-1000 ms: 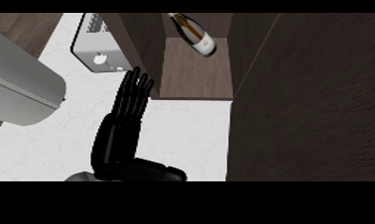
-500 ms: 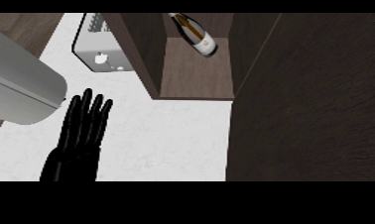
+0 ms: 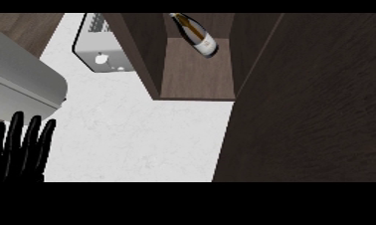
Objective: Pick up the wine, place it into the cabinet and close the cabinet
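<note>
Fingers [image 3: 28, 144] of one black hand [image 3: 22, 162] rise from the lower left corner of the head view, straight and slightly spread, pointing up the frame and holding nothing; going by its place at the view's left this is probably the robot's left hand, though no forearm shows to confirm it, and the right hand is nowhere in view. Beneath and beyond those fingertips lies the white, faintly marbled bench [image 3: 140, 139], bare across the middle of the frame. Along the left edge, just above the hand, sits a large pale grey rounded object [image 3: 26, 82], only partly in view, so what it is cannot be told. Farther up the bench stands a small white toaster-like appliance [image 3: 103, 50] with slots on top and a round knob on its face, close beside the cabinet's left wall. The dark wood cabinet [image 3: 195, 77] stands open, its inner shelf exposed between two upright side panels. A broad dark wooden door panel [image 3: 308, 109] fills the right side of the frame from top to bottom. At the far back of the cabinet's shelf lies the wine [image 3: 197, 37], a dark bottle with a white and gold label, tilted with its neck toward the upper left, well apart from the hand.
</note>
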Controlling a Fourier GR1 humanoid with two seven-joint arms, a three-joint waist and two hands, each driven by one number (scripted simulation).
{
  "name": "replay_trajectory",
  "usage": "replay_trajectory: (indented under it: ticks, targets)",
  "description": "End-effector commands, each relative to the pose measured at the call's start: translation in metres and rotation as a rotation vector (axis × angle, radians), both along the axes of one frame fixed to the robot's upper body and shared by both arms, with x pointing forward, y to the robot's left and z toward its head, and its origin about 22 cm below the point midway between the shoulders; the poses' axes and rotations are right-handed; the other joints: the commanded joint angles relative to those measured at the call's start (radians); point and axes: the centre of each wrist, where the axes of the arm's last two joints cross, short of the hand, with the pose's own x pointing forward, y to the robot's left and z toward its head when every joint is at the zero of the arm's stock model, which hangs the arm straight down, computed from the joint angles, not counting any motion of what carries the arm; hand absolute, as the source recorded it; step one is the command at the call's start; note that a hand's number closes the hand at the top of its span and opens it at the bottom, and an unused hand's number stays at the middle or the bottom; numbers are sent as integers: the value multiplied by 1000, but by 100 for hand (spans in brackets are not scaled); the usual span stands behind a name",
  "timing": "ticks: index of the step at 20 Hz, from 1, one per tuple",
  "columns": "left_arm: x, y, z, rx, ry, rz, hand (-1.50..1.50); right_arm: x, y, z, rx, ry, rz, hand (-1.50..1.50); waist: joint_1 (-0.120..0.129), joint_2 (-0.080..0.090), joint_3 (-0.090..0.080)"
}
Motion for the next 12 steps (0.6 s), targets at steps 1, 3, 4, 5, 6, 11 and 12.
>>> replay_trajectory:
  ticks: [1, 3, 4, 5, 6, 11, 12]
  targets:
    - [-12, 37, 11, 8, -20, 24, -150, -19, 17, 17, 17, -38, 28, 150, 4, -1, -1]
    - [-26, 40, 5, 6, 2, 11, -150, -27, 31, 28, 34, -28, 24, 150, 11, -4, -2]
    - [-34, 43, 8, 4, 6, 4, -150, -24, 36, 25, 42, -43, 41, 150, 12, -4, -1]
    - [-27, 52, 7, 8, -2, 20, -150, -22, 47, 28, 31, -54, 44, 150, 6, -2, -1]
    - [-25, 66, 10, 17, -21, 31, -150, -24, 50, 29, 16, -64, 50, 150, 7, -4, -1]
    - [-30, 80, 16, 28, -7, 10, -150, -17, 97, 37, -8, -144, 37, 150, 10, -2, -2]
    - [-34, 90, 13, 29, -18, 18, -150, -5, 104, 33, -24, -166, 23, 150, 14, 0, -1]
